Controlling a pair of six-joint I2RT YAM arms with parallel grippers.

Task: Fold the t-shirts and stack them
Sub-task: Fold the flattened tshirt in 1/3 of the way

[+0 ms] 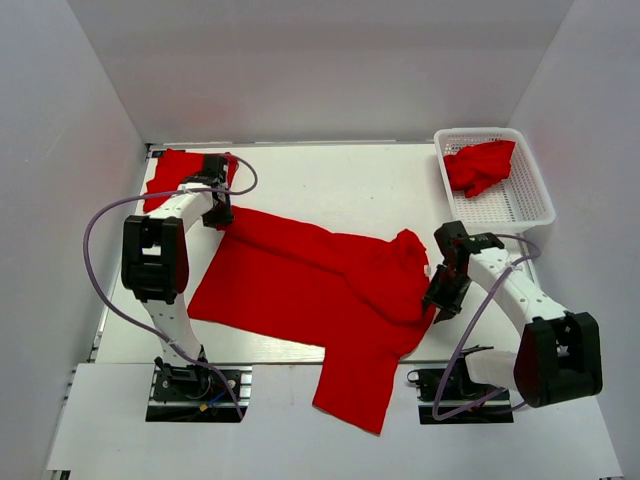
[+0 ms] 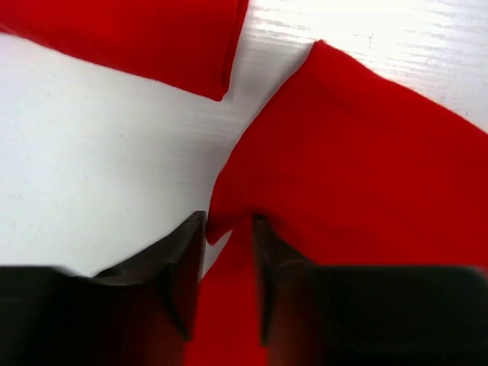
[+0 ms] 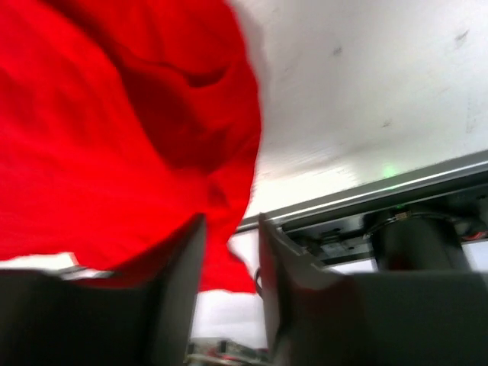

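Spread t-shirt [image 1: 300, 280]: you have the red shirt lying open across the middle of the table [image 1: 330, 180], with one part hanging over the near edge between the two arm bases.

Left gripper [image 1: 222, 215]: it sits at the shirt's far-left corner. In your left wrist view the left gripper [image 2: 229, 225] has its jaws partly open and opening, with the cloth's [image 2: 366, 175] edge loose between them, low against the table.

Right gripper [image 1: 438, 300]: it is at the shirt's right edge, near the table's near-right side. In the right wrist view the right gripper [image 3: 231, 229] has its jaws partly open and opening, letting go of the red cloth [image 3: 99, 137], which bunches to the left of the fingers.

Folded t-shirt [image 1: 170, 172]: it lies flat in the table's far-left corner, just beside the left gripper. Your left wrist view shows its edge [image 2: 137, 38] close to the spread shirt's corner but apart from it.

Basket [image 1: 545, 195]: white, at the far-right corner.

Crumpled t-shirt [image 1: 478, 165]: red, bunched in the basket's far end.
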